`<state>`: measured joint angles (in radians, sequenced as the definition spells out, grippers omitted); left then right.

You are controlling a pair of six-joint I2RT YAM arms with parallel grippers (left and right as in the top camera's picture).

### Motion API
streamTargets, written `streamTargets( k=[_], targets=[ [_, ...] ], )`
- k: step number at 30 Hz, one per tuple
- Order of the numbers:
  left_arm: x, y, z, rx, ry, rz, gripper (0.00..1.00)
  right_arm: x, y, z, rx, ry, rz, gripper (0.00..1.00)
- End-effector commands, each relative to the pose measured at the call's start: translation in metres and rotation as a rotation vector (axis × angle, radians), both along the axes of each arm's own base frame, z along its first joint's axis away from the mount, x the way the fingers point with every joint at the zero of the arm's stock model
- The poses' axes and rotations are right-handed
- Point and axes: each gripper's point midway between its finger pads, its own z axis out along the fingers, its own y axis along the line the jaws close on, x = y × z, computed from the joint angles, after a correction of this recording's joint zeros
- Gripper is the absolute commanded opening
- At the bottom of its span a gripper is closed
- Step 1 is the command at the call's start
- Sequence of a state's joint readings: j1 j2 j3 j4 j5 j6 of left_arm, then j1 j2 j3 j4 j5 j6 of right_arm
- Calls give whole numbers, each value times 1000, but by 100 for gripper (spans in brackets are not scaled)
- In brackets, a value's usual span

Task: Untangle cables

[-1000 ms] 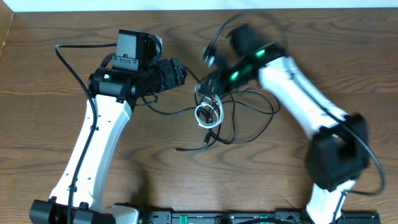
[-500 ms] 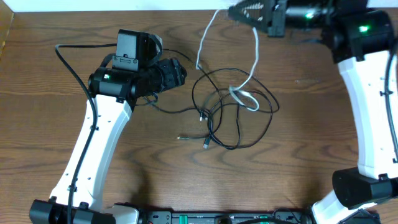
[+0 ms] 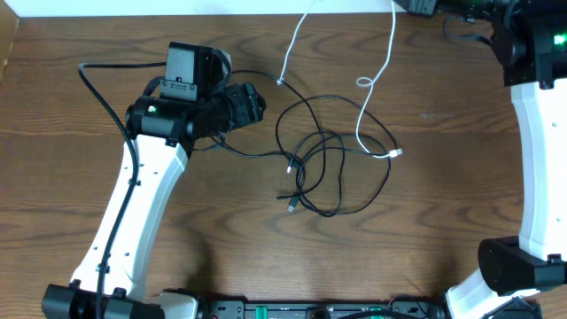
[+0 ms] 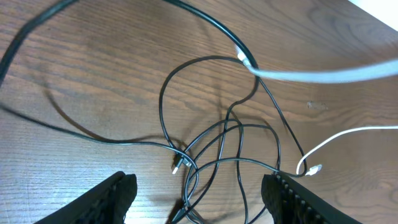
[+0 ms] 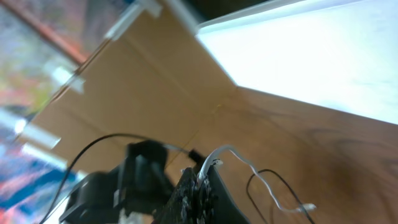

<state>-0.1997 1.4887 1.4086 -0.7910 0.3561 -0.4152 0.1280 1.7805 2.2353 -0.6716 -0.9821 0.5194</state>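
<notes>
A tangle of thin black cables (image 3: 319,173) lies in loops at the table's middle, also in the left wrist view (image 4: 217,155). A white cable (image 3: 376,89) runs up from its plug (image 3: 395,153) to the far edge, with another strand (image 3: 297,44) hanging from the top. My right gripper (image 5: 208,180) is shut on the white cable (image 5: 249,167) and holds it high at the far right; in the overhead view it is mostly out of frame. My left gripper (image 4: 199,196) is open and empty, high over the black tangle, at its left in the overhead view (image 3: 252,102).
The wooden table (image 3: 425,230) has a white far edge. The left arm's thick black wire (image 3: 102,97) loops at the left. A black bar (image 3: 310,310) runs along the near edge.
My right gripper has swung up and away to the far right with the white cable, drawing it out of the tangle. The black loops shifted a little. The left arm stayed still.
</notes>
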Motion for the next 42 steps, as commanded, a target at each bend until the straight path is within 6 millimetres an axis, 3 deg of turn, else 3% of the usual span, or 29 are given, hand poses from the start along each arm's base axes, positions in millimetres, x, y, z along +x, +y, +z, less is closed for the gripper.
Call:
streamTargets(
  k=[1,5,9,12,15,18,20,24,28,34,39,42],
  targets=[
    [2,4,-3,15,6,10,70,10,-9,20,24,-46,-97,1],
    [2,4,-3,15,7,10,70,0,-14,73,154,-161,-51,1],
    [1,4,-4,16,11,10,70,-8,-38,122,283,-245,-73,1],
    [0,4,-4,17,17,10,70,-11,-57,142,340,-287,-100,1],
    [0,4,-4,17,17,10,70,-6,-74,144,346,-287,-139,1],
    [0,4,-4,17,17,10,70,6,-83,130,317,-241,-185,1],
    [0,4,-4,17,17,10,70,17,-85,110,255,-212,-227,1],
    [0,4,-4,16,16,10,70,51,-98,43,62,-84,-432,1],
    [-1,4,-5,17,18,10,70,81,-143,-8,-164,-29,-732,1],
    [0,4,-5,17,18,10,70,95,-199,-27,-282,-20,-909,1],
    [0,4,-4,17,17,10,70,95,-270,-38,-318,17,-1053,1],
    [0,4,-4,17,16,11,70,98,-327,-42,-345,13,-1189,1]
  ],
)
